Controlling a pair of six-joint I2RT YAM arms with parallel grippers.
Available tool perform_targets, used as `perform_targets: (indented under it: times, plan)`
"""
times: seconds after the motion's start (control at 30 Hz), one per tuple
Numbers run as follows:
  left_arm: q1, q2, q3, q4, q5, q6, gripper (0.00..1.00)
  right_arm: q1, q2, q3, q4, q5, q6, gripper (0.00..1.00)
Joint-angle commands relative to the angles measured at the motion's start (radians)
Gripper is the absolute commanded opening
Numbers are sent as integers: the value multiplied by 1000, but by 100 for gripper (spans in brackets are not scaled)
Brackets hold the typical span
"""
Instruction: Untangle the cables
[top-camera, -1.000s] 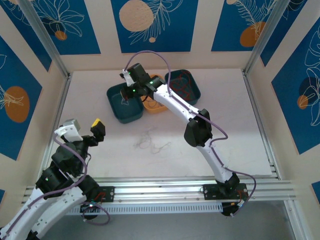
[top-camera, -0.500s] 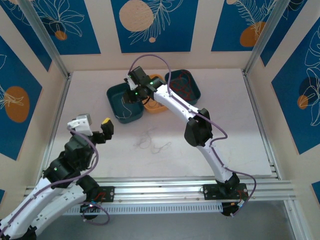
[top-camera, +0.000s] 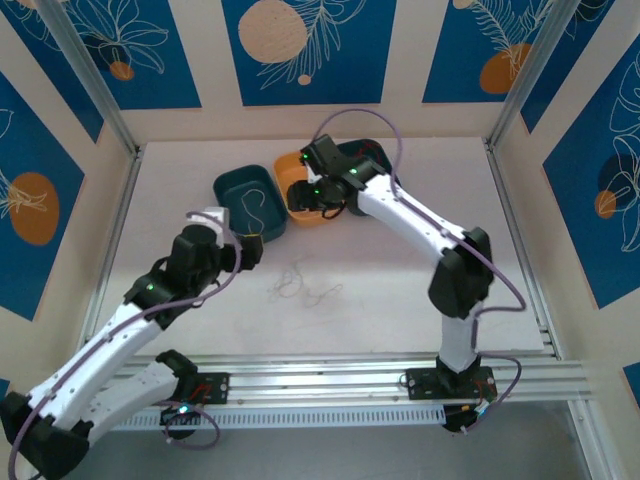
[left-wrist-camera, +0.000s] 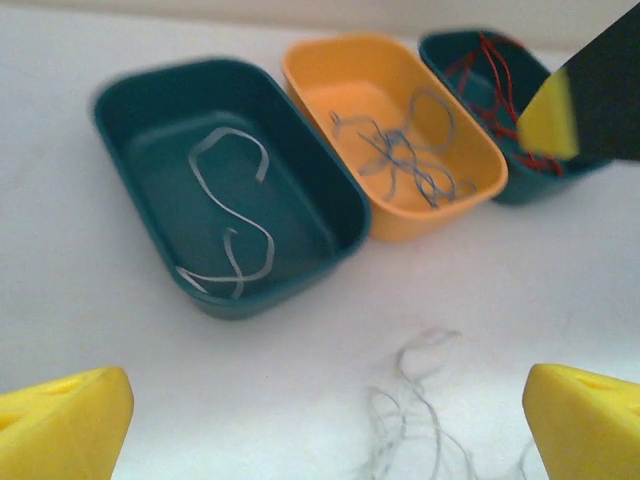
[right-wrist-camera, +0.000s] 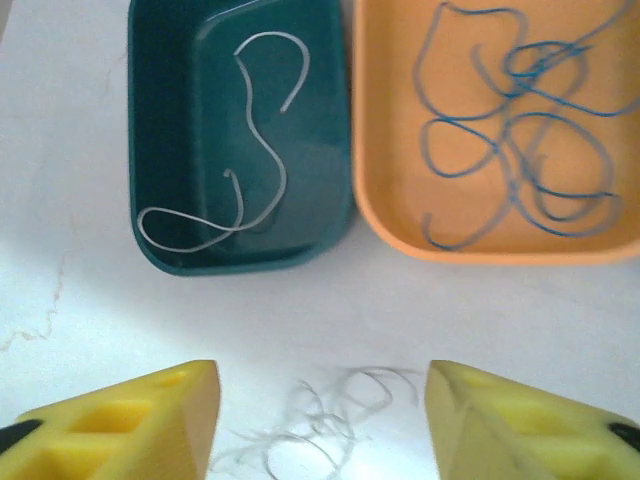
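Left gripper (left-wrist-camera: 328, 400): mine, fingers spread wide with nothing between them, well above the table (top-camera: 530, 220), pointing at the tangle and the trays beyond it.
Right gripper (right-wrist-camera: 322, 410): mine, fingers apart and empty, hanging over the near rims of two trays.
Cables (top-camera: 300, 285): a loose tangle of thin pale wires, lying on the bare table in front of the trays, touching neither gripper.
Teal tray (right-wrist-camera: 245, 262): the left one of the row; a single white wire (right-wrist-camera: 284, 180) curls inside.
Orange tray (right-wrist-camera: 480, 250): just beside the teal tray; blue-grey wires (right-wrist-camera: 520, 130) lie looped over each other inside.
Far tray (left-wrist-camera: 545, 185): teal, just beside the orange tray on its other side, with red wires (left-wrist-camera: 490, 70) inside; in the left wrist view a right gripper finger partly covers it.
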Motion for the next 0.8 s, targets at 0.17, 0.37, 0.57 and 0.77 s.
perform_targets:
  times: [0.17, 0.37, 0.57, 0.77]
  plan:
    - [27, 307, 125, 78, 341, 42, 89, -40, -235, -324, -10, 144, 161, 99]
    - [22, 524, 197, 92, 412, 81, 71, -52, -348, -468, -17, 200, 243, 99]
    - [-4, 706, 296, 35, 397, 146, 55, -72, -410, -526, -27, 248, 300, 99]
    - [-48, 830, 384, -46, 356, 203, 53, -79, -457, -552, -24, 285, 318, 99]
